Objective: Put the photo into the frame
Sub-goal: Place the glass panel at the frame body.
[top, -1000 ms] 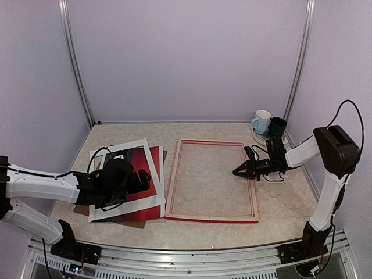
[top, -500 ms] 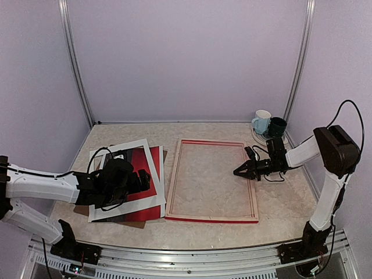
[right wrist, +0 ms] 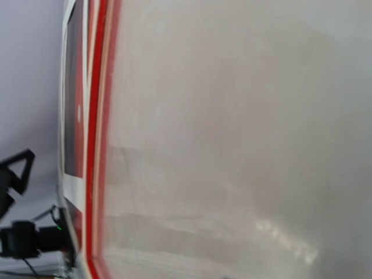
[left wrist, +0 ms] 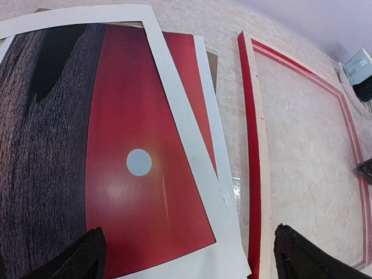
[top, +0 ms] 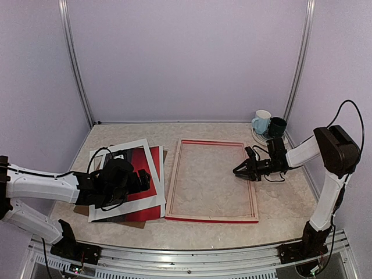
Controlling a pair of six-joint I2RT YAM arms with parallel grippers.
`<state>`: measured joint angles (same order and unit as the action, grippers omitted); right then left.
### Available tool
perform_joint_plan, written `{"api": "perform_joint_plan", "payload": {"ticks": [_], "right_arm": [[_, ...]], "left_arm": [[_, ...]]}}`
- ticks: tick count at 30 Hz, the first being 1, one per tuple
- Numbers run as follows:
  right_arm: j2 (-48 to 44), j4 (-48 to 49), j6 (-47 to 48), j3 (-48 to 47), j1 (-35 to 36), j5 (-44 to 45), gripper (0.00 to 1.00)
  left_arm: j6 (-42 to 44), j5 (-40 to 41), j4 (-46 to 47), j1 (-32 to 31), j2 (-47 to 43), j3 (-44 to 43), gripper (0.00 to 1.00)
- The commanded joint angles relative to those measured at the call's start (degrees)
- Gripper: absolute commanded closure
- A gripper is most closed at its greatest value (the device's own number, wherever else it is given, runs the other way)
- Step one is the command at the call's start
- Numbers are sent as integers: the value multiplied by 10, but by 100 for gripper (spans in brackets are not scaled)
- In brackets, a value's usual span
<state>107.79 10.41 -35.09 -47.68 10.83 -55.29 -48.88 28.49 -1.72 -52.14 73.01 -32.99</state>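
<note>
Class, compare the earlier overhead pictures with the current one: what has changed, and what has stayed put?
Hardly anything. The right gripper, at the frame's right rail, seems to have begun parting its jaws, though that is too small to be sure. The left gripper stays wide open above the photo; frame, photo and mugs have not moved.

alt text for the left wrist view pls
A red sunset photo with a small white sun lies flat, a skewed white mat border on top, between the dark fingertips of the open left gripper. To its right the red frame lies on the table, with nothing inside it.
</note>
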Motion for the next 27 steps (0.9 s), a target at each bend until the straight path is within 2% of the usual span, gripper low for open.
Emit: {"api": "perform_joint_plan", "payload": {"ticks": [1,7,12,20,27], "right_arm": [[0,3,7,4,-6,-8,68],[-6,-8,10,1,-6,-7,62],[-31,-51,23,-6,-6,14,50],[-99,-154,60,-23,-5,91,36],[-153,-237,97,-34,-5,186,29]], "left_arm": [[1,-1,12,-1,6,-2,1],[1,-1,13,-2,7,-3,1],[0,0,13,-2,6,-2,1],[-2,-3,34,-2,10,2,1],[-2,-2,36,-2,8,7,1]]}}
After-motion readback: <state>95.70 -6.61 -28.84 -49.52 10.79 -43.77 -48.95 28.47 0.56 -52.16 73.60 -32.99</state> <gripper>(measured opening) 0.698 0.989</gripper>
